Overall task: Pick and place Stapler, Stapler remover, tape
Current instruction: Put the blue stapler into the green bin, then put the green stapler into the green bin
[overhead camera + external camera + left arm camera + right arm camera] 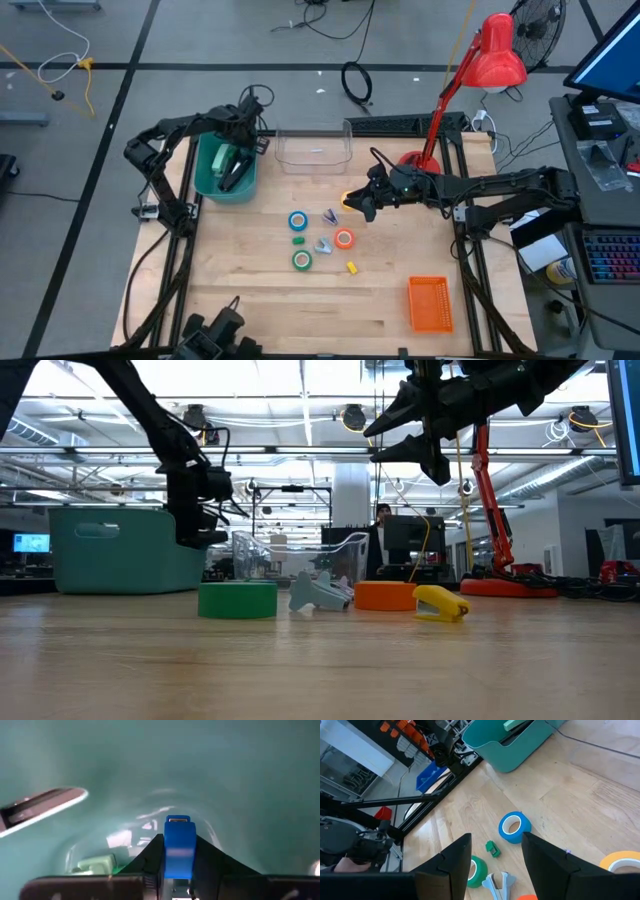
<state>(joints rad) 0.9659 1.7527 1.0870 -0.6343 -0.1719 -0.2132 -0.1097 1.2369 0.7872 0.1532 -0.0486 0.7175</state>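
Note:
My left gripper (179,840) reaches down into the teal bin (208,180), shut on a small blue stapler (179,847). A light green thing (95,865) and a dark and white one (40,809) lie in the bin. On the table lie the blue tape (297,221), green tape (302,260), orange tape (344,238) and yellow tape (620,862). A grey staple remover (323,245) lies among them. My right gripper (355,203) hangs open, high above these, with nothing between its fingers. My left gripper pinches the blue stapler by its two long sides (167,851) between its two fingers. The fingers point steeply down into the bin and lie along the stapler. Its metal-tipped end (178,820) sticks out past the fingertips. I cannot tell whether it touches the bin's floor.
A clear plastic box (313,148) stands beside the teal bin at the far edge. An orange basket (430,302) sits near the front right. A red lamp (495,55) rises from its base (412,160) at the far right. Small green (298,240) and yellow (352,267) pieces lie among the tapes.

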